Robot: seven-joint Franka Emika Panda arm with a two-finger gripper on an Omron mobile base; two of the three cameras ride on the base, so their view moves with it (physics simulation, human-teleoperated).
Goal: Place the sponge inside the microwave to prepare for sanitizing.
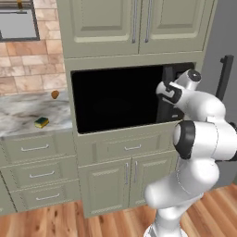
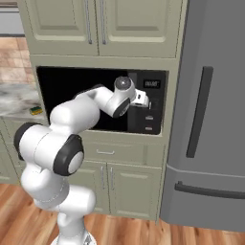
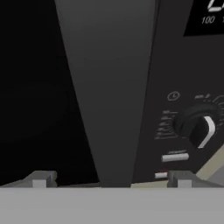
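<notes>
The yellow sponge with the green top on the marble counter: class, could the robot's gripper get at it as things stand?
Probably not yet. The yellow sponge with the green top lies clear on the marble counter, but the open gripper is up at the black microwave, well off to the side.

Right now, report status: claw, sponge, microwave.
Claw open, empty, up at the microwave by its control panel. Sponge on the counter left of it, untouched. Small brown object behind the sponge, apart.

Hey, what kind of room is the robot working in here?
A home kitchen, rendered: a built-in microwave set in sage-green cabinets, a marble counter with a sponge on it, and a grey fridge.
</notes>
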